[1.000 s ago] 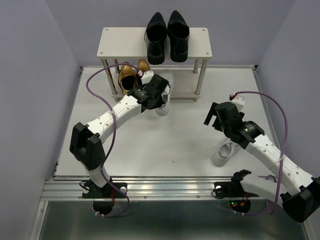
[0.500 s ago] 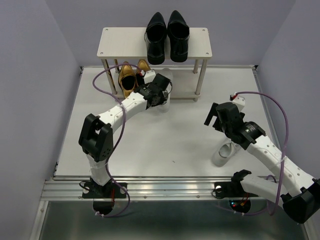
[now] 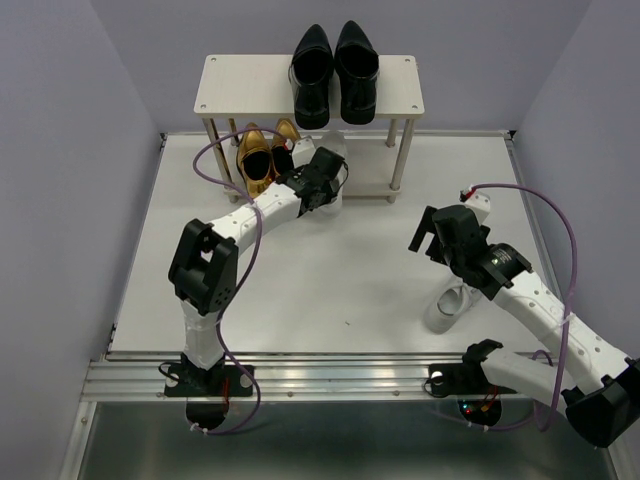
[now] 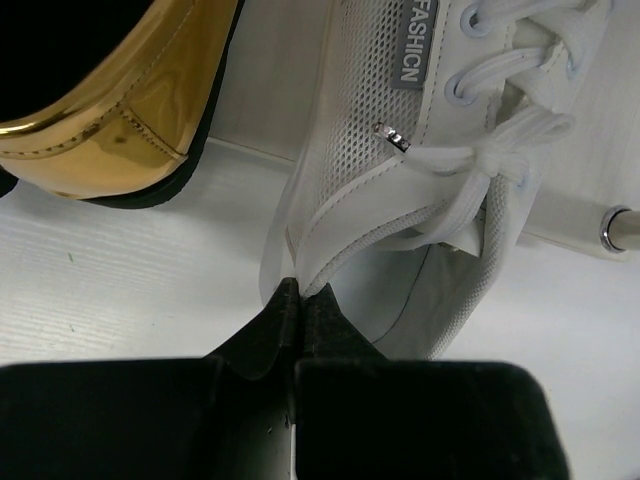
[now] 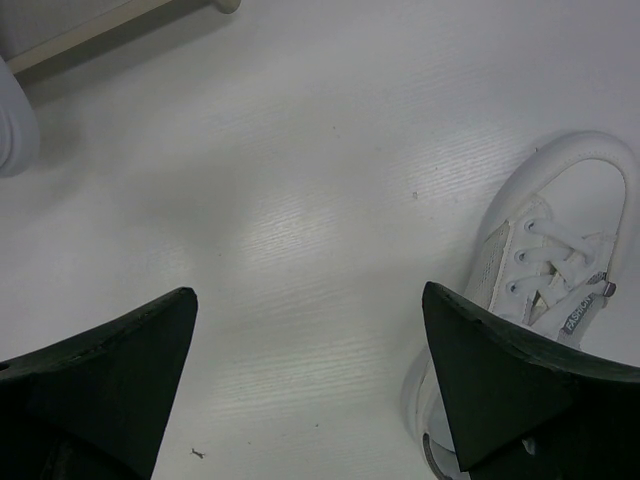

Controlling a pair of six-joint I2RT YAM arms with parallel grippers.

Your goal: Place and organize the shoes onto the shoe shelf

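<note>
The shoe shelf (image 3: 240, 85) stands at the back. Two black dress shoes (image 3: 333, 72) sit on its top board. Gold loafers (image 3: 257, 155) sit on the lower board at the left; one shows in the left wrist view (image 4: 110, 110). My left gripper (image 3: 322, 187) is shut on the heel rim of a white sneaker (image 4: 440, 150), whose front lies on the lower board beside the loafers; in the top view the arm mostly hides this sneaker (image 3: 333, 206). My right gripper (image 3: 430, 235) is open and empty above the table. The second white sneaker (image 3: 448, 305) lies on the table near it, and to the right in the right wrist view (image 5: 550, 260).
A silver shelf leg (image 4: 620, 228) stands just right of the held sneaker. The right part of the lower board (image 3: 372, 180) is bare. Purple cables loop from both arms. Grey walls close in the table on three sides.
My left arm has stretched toward the shelf and slid the white sneaker further under the top board, next to the gold loafers. The right arm has not moved.
</note>
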